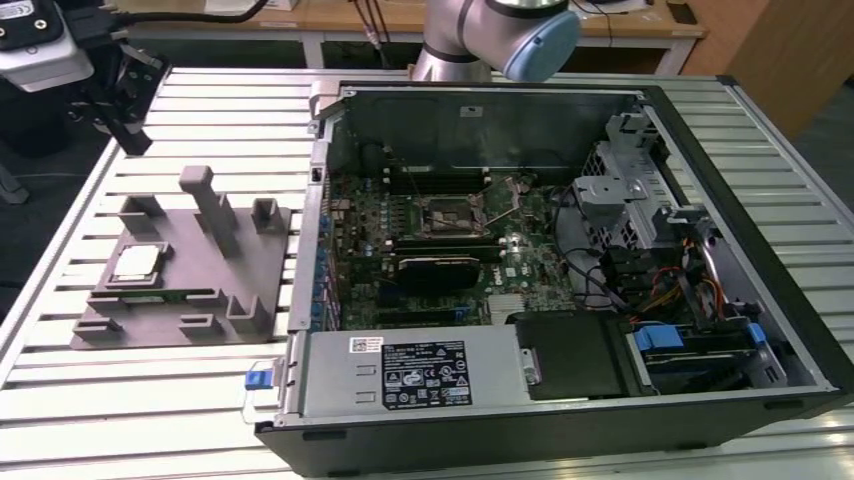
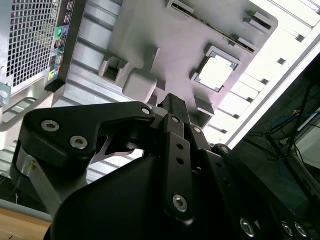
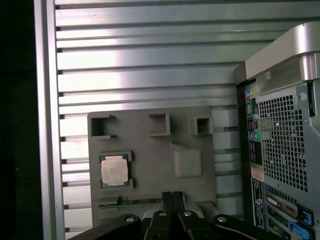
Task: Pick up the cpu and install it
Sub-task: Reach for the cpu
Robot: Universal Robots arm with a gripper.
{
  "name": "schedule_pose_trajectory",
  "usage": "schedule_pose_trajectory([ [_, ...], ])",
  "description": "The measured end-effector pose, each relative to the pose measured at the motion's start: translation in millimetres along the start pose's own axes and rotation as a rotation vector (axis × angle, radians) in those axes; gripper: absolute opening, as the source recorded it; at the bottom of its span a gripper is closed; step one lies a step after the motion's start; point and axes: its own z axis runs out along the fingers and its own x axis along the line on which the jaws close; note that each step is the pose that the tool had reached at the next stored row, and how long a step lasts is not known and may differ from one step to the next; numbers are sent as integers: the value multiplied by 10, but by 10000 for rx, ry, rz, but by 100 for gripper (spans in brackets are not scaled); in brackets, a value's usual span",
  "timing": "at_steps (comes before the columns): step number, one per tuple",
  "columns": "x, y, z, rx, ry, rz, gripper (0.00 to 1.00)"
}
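The cpu (image 1: 138, 263) lies flat, silvery top up, in a square pocket of the grey holder (image 1: 187, 300) on the exterior view's left. Both wrist views show the cpu (image 2: 216, 75) (image 3: 114, 170) in the holder (image 2: 165, 40) (image 3: 150, 125). My gripper (image 3: 172, 196) (image 2: 171, 100) hangs well above the holder, apart from the cpu, its two black fingers pressed together with nothing between them. The black-framed socket (image 1: 450, 212) sits on the motherboard inside the open computer case (image 1: 747, 200).
The case stands on a slatted aluminium table (image 1: 214, 100), and its rear port panel (image 3: 280, 130) is close beside the holder. A thin green memory stick (image 1: 150, 296) lies in a holder slot. My wrist and gripper hang at the exterior view's far left.
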Motion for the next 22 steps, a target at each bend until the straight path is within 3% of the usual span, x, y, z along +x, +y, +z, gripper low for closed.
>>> schedule_pose_trajectory([
  [13,157,-16,92,0,0,0,11],
  [22,252,-28,213,0,0,0,11],
])
